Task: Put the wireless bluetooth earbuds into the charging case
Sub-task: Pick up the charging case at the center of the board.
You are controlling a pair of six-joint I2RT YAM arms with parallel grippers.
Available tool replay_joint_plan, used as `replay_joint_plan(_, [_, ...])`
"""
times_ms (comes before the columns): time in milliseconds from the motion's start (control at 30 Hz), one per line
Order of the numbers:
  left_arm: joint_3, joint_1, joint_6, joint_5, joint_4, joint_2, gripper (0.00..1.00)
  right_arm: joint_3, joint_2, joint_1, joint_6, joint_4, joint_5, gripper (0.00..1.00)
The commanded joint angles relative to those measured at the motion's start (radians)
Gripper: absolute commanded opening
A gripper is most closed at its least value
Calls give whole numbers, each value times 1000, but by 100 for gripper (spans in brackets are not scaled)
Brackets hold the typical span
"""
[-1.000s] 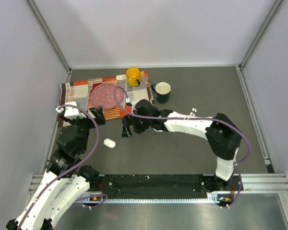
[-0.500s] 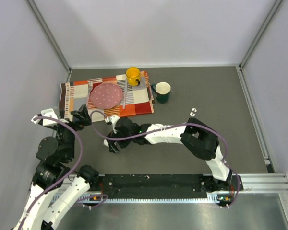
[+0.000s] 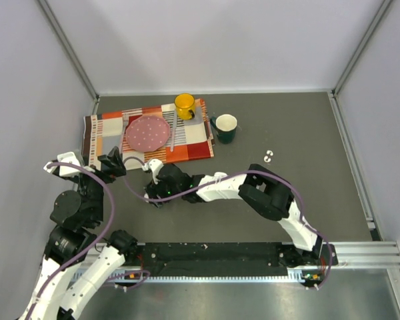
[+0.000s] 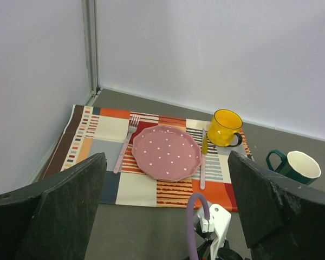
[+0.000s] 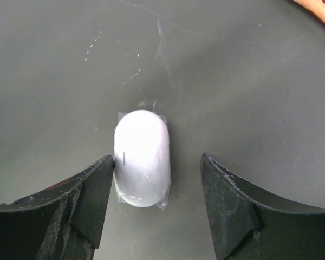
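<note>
Right tool [image 5: 156, 162] has lowered, open, around the charging case [image 5: 142, 157].

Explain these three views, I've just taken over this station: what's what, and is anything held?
Two white jointed arms are bolted at the near edge of a grey table. The overhead picture looks down on both, left arm on the left. The other two come from a camera on each wrist; the dark shapes at the bottom are that arm's own fingers.

On the table: a striped placemat with a pink plate and yellow mug, a green mug beside it, and two tiny white earbuds farther right. The white charging case shows only in the right wrist picture, lying between the fingers of the open right tool. The left tool is open and empty. Nothing is held yet.
</note>
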Motion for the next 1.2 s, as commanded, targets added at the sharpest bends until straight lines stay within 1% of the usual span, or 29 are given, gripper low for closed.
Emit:
replay_joint_plan(0, [29,4,10,-22,9,-14,99,35,18,2,-27,59,-11,63])
replay_joint_plan(67, [27,4,10,-20,9,-13,99,29,16,7,-28,51,-15,61])
replay_joint_plan(233, [25,4,7,-14,15,-6,99,-34,-11,21,-31,72,-14,63])
replay_joint_plan(333, [22,4,4,-11,22,1,99,-54,-16,42,-65,74,28,63])
replay_joint_plan(400, [21,4,1,-5,22,3,99,-56,-11,53,-76,60,63,62])
replay_joint_plan(433, [21,4,0,-3,19,4,99,-54,-10,53,-79,52,68,60])
replay_joint_plan(467, [21,4,-4,-3,17,4,99,-53,-11,53,-79,31,118,53])
replay_joint_plan(500, [22,4,-5,-3,17,4,99,-51,-16,53,-79,25,126,49])
replay_joint_plan(633, [24,4,-7,-5,15,0,99,-76,-45,53,-94,-9,170,40])
replay_joint_plan(733, [22,4,-7,-3,17,1,99,-155,-103,53,-96,8,209,35])
replay_joint_plan(767, [21,4,-10,-2,22,1,99,-204,-121,52,-94,12,222,34])
replay_joint_plan(900, [19,4,-19,17,25,16,99,-332,-233,47,-64,42,249,33])
replay_joint_plan(933, [16,4,-25,26,26,26,99,-358,-282,45,-62,58,241,33])
replay_joint_plan(1000, [12,4,-30,35,32,38,99,-422,-324,44,-55,72,236,33])
replay_joint_plan(1033, [7,4,-33,52,34,46,99,-438,-361,42,-55,59,247,33])
replay_joint_plan(1100, [13,4,-42,69,23,72,99,-456,-384,42,-45,14,269,34])
replay_joint_plan(1167, [15,4,-59,92,17,89,99,-468,-404,41,-44,-52,302,38])
